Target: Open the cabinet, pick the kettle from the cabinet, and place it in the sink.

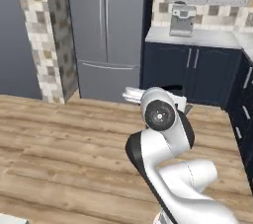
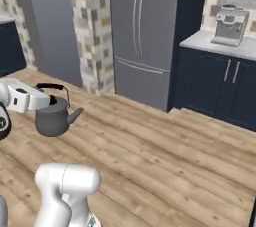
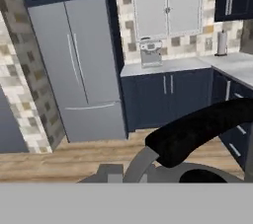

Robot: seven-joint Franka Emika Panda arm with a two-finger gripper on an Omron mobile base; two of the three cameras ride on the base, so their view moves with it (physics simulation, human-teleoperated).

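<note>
One kettle (image 2: 53, 116) hangs above the wood floor (image 2: 165, 156) with the gripper (image 2: 46, 97) clamped on its black handle (image 3: 197, 131), before one fridge (image 1: 106, 30) and one coffee machine (image 2: 230, 25); the hand view adds pale wall cabinets (image 3: 165, 6).

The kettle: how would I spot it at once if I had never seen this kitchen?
Start at the tall grey fridge, then look down and left across the wooden floor. There, in mid-air, the kettle hangs by its black arched handle from the white arm's pincer. It is the squat grey rounded pot with a short spout, unlike the boxy silver coffee machine on the counter.
</note>
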